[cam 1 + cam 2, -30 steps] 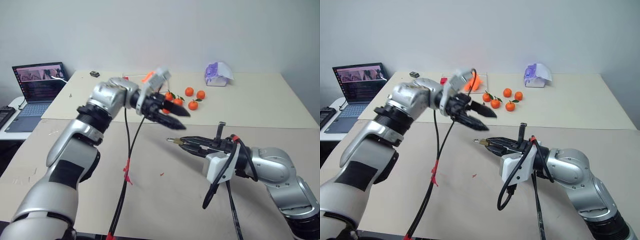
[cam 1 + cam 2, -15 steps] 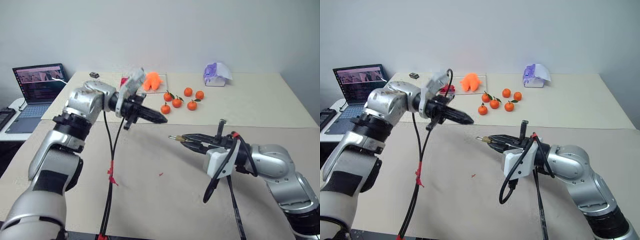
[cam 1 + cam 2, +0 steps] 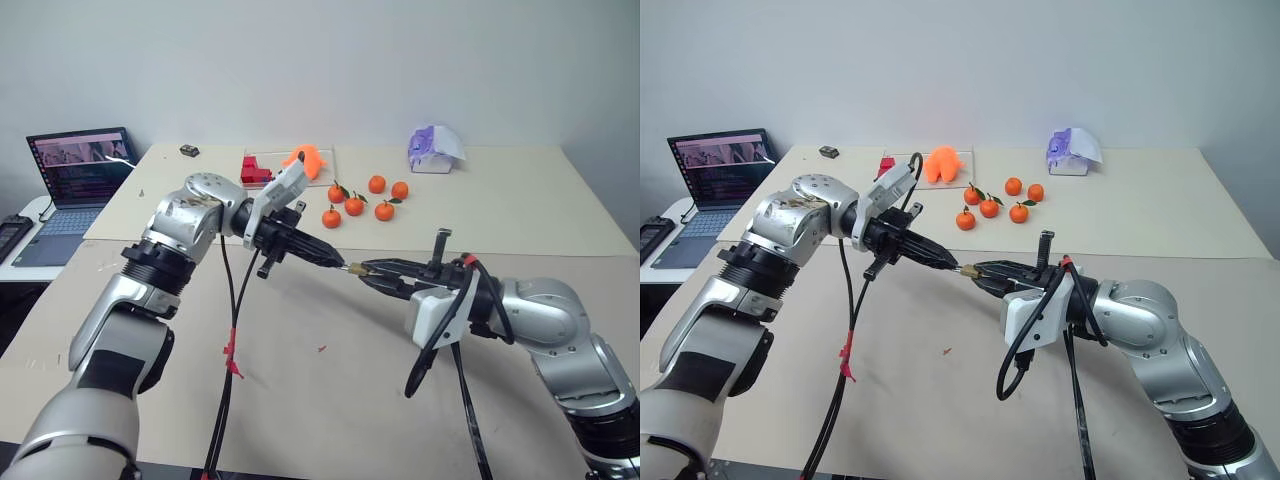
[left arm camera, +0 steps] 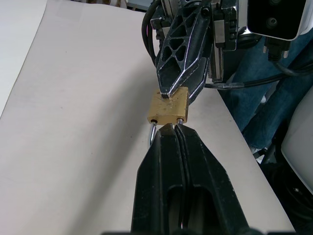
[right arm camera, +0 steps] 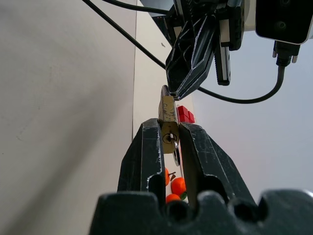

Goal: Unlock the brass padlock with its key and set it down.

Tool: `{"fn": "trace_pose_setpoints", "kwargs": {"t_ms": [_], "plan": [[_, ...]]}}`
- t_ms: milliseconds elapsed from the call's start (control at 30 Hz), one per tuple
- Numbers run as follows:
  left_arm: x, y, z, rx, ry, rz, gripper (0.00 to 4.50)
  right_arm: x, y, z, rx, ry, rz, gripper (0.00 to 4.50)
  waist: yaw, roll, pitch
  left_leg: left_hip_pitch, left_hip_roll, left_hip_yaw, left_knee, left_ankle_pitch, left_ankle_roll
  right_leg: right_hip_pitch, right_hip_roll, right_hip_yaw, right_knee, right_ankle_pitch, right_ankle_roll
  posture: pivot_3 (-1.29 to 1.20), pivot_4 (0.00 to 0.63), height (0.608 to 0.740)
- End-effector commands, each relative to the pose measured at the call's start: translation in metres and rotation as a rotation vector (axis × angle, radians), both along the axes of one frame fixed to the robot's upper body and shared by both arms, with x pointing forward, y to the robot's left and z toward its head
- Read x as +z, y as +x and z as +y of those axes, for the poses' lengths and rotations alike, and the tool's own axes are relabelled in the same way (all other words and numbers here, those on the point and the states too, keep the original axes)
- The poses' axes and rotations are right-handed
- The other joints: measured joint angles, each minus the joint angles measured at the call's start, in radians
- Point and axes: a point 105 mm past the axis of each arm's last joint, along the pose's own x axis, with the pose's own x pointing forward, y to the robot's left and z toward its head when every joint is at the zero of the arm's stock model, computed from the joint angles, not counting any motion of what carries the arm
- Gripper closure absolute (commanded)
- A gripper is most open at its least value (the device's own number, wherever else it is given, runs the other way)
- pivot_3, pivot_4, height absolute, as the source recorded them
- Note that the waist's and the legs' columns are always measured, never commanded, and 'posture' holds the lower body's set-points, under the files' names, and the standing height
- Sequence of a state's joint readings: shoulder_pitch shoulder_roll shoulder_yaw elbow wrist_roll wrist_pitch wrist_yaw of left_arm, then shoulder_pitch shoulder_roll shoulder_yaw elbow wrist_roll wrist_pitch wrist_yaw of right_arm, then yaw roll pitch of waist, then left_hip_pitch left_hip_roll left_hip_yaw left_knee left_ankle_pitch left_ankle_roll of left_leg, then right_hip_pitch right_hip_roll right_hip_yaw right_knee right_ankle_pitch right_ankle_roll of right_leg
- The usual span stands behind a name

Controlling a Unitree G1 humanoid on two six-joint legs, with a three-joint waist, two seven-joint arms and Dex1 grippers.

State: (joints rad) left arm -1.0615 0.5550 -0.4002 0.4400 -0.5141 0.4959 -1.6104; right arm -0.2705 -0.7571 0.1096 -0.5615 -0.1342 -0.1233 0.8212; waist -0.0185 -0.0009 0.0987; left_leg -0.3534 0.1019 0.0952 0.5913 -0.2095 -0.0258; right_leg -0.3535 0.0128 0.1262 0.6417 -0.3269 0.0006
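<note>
Right gripper (image 3: 978, 271): one, two black fingers pinched on the flat sides of the brass padlock (image 4: 168, 107), held above the table (image 3: 940, 400). In the right wrist view the padlock sits edge-on between the fingers (image 5: 146, 156), keyhole end facing the camera, with the key (image 5: 175, 154), one, silvery, hanging at that keyhole.

Left gripper (image 3: 338, 264): one, fingers pressed together to a point, tip meeting the padlock from the side opposite the right gripper. In the left wrist view its tip sits at the shackle end of the brass block, between the two shackle legs; whether it grips the shackle (image 4: 152, 135) I cannot tell.

Padlock: one, small golden block, caught between both gripper tips, clear of the table.

Oranges (image 3: 355, 205): six, in a loose cluster beyond the grippers, well apart from them.

Orange soft object (image 3: 941, 163): one, beyond the left gripper, near the oranges.

Red block (image 3: 254, 171): one, just beside the orange object, behind the left arm.

Purple-and-white item (image 3: 435, 148): one, far side of the table, beyond the right gripper.

Laptop (image 3: 75, 185): one, open, lit, well outside the left arm.

Small dark item (image 3: 189, 150): one, far table edge near the laptop.
</note>
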Motion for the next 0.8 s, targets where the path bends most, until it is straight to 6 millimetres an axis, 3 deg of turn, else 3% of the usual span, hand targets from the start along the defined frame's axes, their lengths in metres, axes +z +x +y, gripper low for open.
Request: {"fn": "trace_pose_setpoints", "kwargs": {"t_ms": [33,433,800], "plan": [[0.008,0.000,-0.001,-0.017,-0.008,-0.064,4.46,0.017,-0.010,0.006,0.036,0.035,-0.054,4.34,-0.001,0.000,0.000,0.000,0.000,0.000,0.000,0.000,0.000,0.000,0.000,0.000,0.000,0.000,0.000,0.00,0.150,0.702],[0.006,0.004,-0.006,-0.017,-0.019,-0.078,4.46,0.025,-0.015,0.008,0.029,0.050,-0.067,4.34,-0.001,0.000,0.000,-0.001,0.000,0.000,0.000,0.000,0.000,0.000,0.000,0.000,0.000,0.000,0.000,0.00,0.150,0.702],[0.006,0.006,-0.005,0.000,-0.030,-0.085,4.46,0.036,0.006,-0.003,-0.028,0.027,-0.162,4.34,0.000,0.000,0.000,-0.001,0.000,0.000,0.000,0.000,0.001,0.000,0.000,0.000,0.000,0.000,0.000,0.00,0.150,0.702]]}}
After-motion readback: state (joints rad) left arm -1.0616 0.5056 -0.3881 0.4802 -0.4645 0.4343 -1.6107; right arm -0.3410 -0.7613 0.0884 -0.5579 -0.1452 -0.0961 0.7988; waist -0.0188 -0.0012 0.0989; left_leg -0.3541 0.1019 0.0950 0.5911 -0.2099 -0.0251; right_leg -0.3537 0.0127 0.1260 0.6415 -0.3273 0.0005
